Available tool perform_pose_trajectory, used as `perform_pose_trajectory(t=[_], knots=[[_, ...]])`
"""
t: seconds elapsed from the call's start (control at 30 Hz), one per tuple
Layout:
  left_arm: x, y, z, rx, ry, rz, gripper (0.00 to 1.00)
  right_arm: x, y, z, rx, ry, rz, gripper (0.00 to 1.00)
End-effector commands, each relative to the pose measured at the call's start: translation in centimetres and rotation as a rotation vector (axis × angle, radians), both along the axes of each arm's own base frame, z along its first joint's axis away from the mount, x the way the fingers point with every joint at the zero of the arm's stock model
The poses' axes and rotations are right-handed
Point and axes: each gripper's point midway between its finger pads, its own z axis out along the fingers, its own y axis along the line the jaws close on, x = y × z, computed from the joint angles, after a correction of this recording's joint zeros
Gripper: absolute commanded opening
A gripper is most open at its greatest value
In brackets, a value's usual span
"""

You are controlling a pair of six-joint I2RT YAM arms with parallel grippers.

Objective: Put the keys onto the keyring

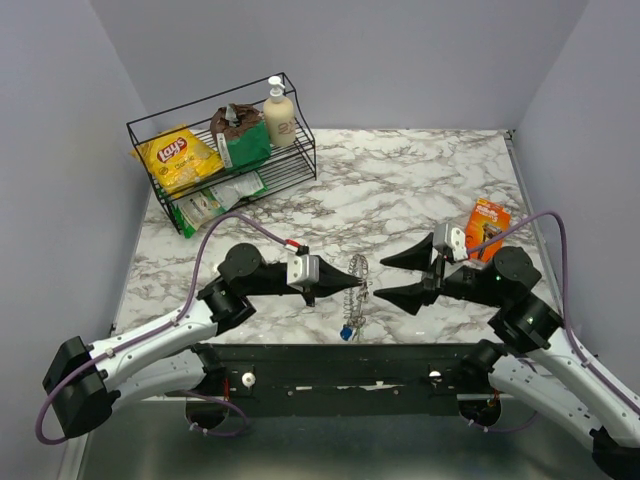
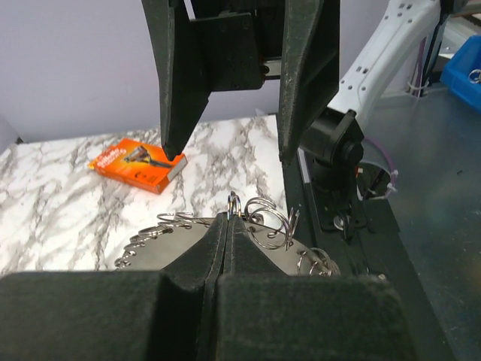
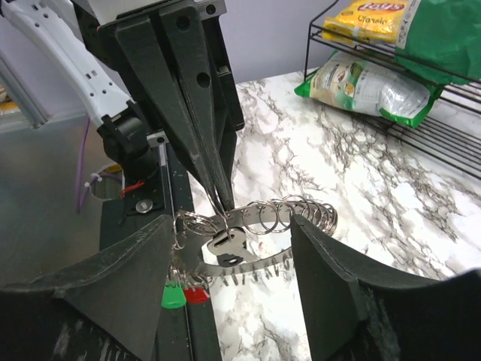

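We find the left gripper (image 1: 345, 288) clamped tight on the rim of the keyring (image 1: 357, 275), holding it on edge above the marble table (image 1: 420, 180). We judge this is to steady it and present its open face to the other arm. The right gripper (image 1: 379, 279) faces it with its jaws spread wide and holds nothing. Its fingers (image 3: 331, 278) stop short of the ring without touching it, apparently lined up for a second grip. A blue key (image 1: 346, 333) dangles beneath the ring. From the right wrist view a green key (image 3: 173, 295) and a red key (image 3: 197, 294) hang at its lower edge, seemingly already threaded, though we cannot confirm the attachment.
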Motion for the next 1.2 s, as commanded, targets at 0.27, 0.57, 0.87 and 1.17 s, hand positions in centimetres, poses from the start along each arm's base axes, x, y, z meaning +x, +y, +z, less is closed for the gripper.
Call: perform_pose_trajectory(t=[0.27, 0.57, 0.87, 1.17], knots=[[-3.0, 1.0, 7.2, -0.363, -0.111, -0.168, 0.00, -1.7, -0.9, 3.4, 0.074, -0.069, 0.025, 0.59], [-3.5, 1.5, 8.3, -0.459, -0.095, -0.260, 0.00, -3.6, -1.0, 5.5, 0.100, -0.109, 0.109, 0.51], [-3.1, 1.0, 8.6, -0.446, -0.101, -0.272, 0.00, -3.9, -0.3, 4.3, 0.064, -0.069, 0.166, 0.46], [-3.5, 1.1, 8.7, -0.439, -0.099, -0.299, 0.00, -2.4, -0.2, 3.0, 0.043, -0.052, 0.101, 0.38]])
